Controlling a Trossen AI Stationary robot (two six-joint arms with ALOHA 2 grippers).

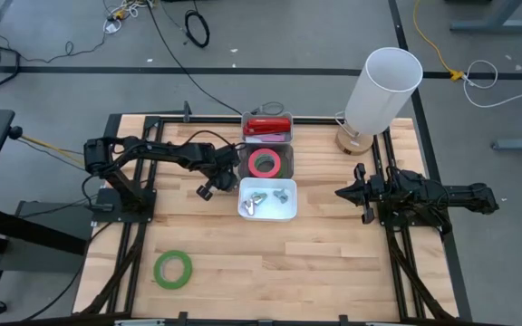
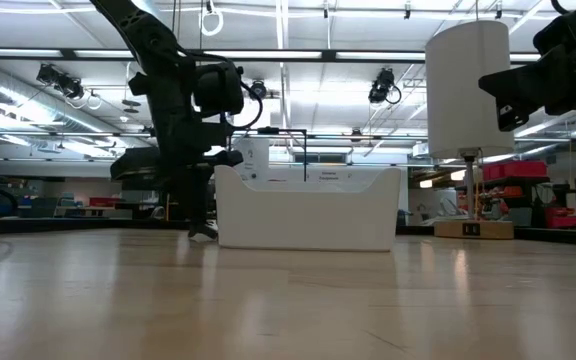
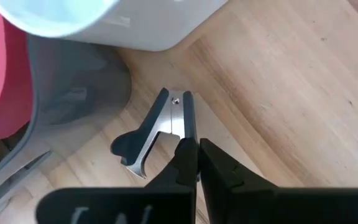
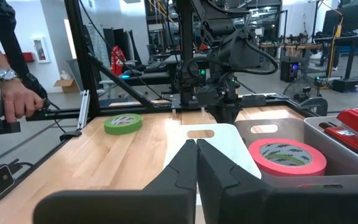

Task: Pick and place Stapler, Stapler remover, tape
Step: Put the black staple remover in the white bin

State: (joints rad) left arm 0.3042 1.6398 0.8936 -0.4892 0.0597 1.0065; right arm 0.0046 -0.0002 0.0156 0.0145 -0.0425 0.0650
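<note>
**Left gripper down on a staple remover beside the white bin**

Currently, the left gripper (image 1: pixel 208 187) is seen lowered to the table just beside the white bin (image 1: pixel 288 210), on the bin's left side in the high view. In the left wrist view its two dark fingers (image 3: pixel 219 168) are drawn together, tips nearly meeting, over the back end of a staple remover (image 3: pixel 160 127) lying flat on the wood next to the bin's rounded corner. Whether the metal is actually pinched between the tips cannot be told, since the fingers cover that end.

Three bins are set in a row down the middle of the table (image 1: pixel 333 254). A red stapler (image 1: pixel 268 126) lies in the bin farthest from the table's front edge. A pink roll of tape (image 1: pixel 265 163) sits in the grey middle bin (image 1: pixel 284 150). Small metal pieces (image 1: pixel 259 200), probably more staple removers, lie in the white bin. A green roll of tape (image 1: pixel 173 269) rests on the bare wood near the front left corner, well apart from the bins.

The right gripper (image 1: pixel 343 193) is held above the table's right side, pointing toward the bins, with its fingers pressed shut on nothing. A white lamp (image 1: pixel 383 89) stands at the far right corner. In the right wrist view a person's hand (image 4: pixel 18 99) with a wristwatch is seen beyond the table.
</note>
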